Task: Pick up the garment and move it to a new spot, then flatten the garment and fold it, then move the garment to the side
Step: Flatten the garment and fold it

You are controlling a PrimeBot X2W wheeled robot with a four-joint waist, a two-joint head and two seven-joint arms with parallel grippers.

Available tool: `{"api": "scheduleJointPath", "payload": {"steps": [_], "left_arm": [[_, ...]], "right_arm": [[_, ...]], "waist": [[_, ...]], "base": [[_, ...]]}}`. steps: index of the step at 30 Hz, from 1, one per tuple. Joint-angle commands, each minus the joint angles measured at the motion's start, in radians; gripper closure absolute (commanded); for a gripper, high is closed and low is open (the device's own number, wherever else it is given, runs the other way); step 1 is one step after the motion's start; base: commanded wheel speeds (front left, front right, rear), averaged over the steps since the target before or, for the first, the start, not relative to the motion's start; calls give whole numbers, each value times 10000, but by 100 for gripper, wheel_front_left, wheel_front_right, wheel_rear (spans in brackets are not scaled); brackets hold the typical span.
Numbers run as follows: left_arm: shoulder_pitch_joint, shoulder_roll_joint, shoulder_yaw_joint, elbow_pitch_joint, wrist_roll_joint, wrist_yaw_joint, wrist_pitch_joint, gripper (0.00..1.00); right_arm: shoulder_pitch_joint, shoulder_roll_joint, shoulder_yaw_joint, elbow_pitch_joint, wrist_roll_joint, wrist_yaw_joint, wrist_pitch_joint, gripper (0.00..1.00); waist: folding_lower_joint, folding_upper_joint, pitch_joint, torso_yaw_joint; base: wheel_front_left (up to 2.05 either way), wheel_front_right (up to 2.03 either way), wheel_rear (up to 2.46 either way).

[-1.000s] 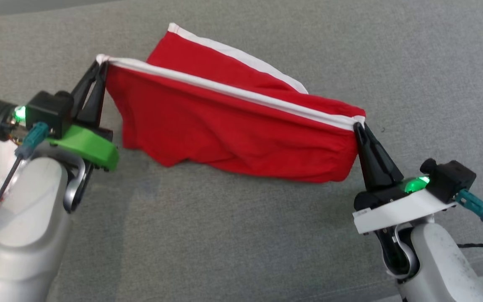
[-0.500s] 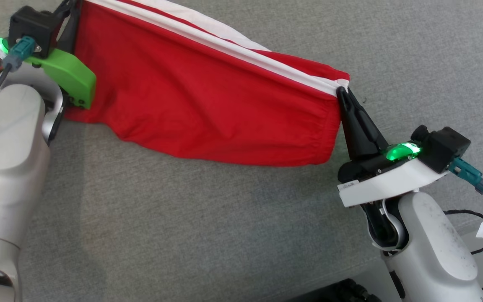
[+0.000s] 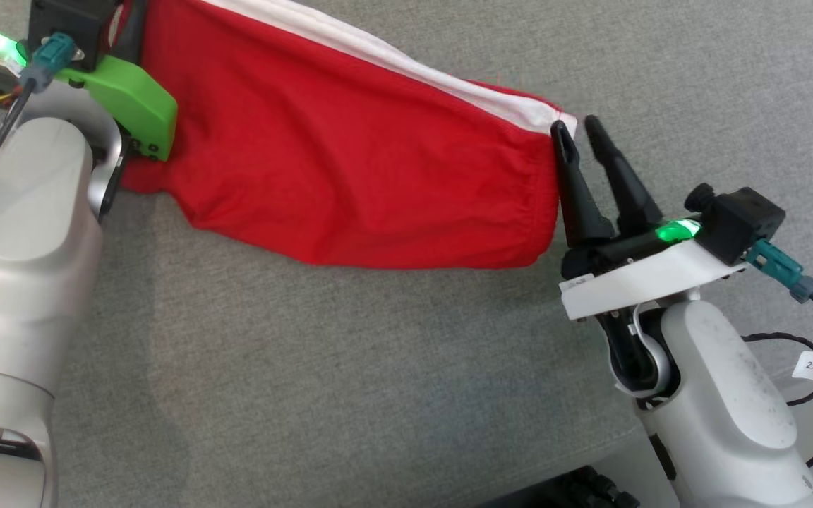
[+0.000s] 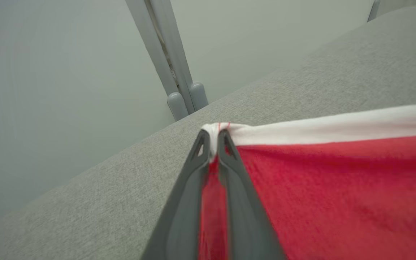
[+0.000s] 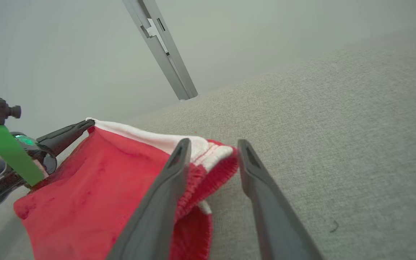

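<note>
Writing: a white tag (image 3: 812, 367) on the black cable at the lower right of the head view shows a "2" followed by a mark too small to be sure of. A small label (image 3: 579, 284) on the front edge of the right arm's white mount is too small to read.
Garment: the red garment (image 3: 350, 155) with a white band (image 3: 406, 63) along its upper edge lies stretched from the upper left of the head view towards the right of centre, on the grey cloth-covered counter (image 3: 350, 367).
Left gripper: the left gripper (image 4: 213, 139) has its jaws together, clamped on the corner of the white band. This is plain in the left wrist view.
Right gripper: the right gripper (image 3: 576, 125) has its jaws apart. One finger is against the garment's gathered right end and the other is over bare counter.
Lights: a green light (image 3: 671, 231) glows at the base of the right gripper.
Change, right: a second ago and half a second ago these jaws were clamped on the white-banded right corner. Now they have let it go, and the corner is between the tips.
Change, left: the grip on the other corner is as it was.
Change, view: the whole head picture has shifted since a second ago, so the camera has moved.
</note>
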Motion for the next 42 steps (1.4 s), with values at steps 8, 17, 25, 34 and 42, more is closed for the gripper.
{"api": "scheduleJointPath", "payload": {"steps": [8,17,25,34,42], "left_arm": [[970,-13,629,-816,-225,106,-19,0],[1997,-338,600,266,-1004,-66,159,0],[2258,-463,-385,805,-1862,-97,1092,100],[3137,-507,-233,1101,-3066,-89,272,100],[5194,-707,378,636,-3411,295,-2,100]], "right_arm": [[442,-40,-949,59,-945,-18,-45,0],[943,-35,-1880,266,-1766,-19,-45,0],[1124,-35,-2144,488,-2137,-19,-45,0],[1648,-38,-2374,996,-2765,-19,-45,0],[2500,-39,-2518,1526,-3161,-19,-45,0]], "waist": [[0,-1,-426,249],[0,-1,-947,471],[0,-1,-1267,516],[0,-1,-2509,945],[0,-1,-3776,1714]], "base": [[0,0,0],[0,0,0],[0,0,0],[0,0,0],[0,0,0]]}}
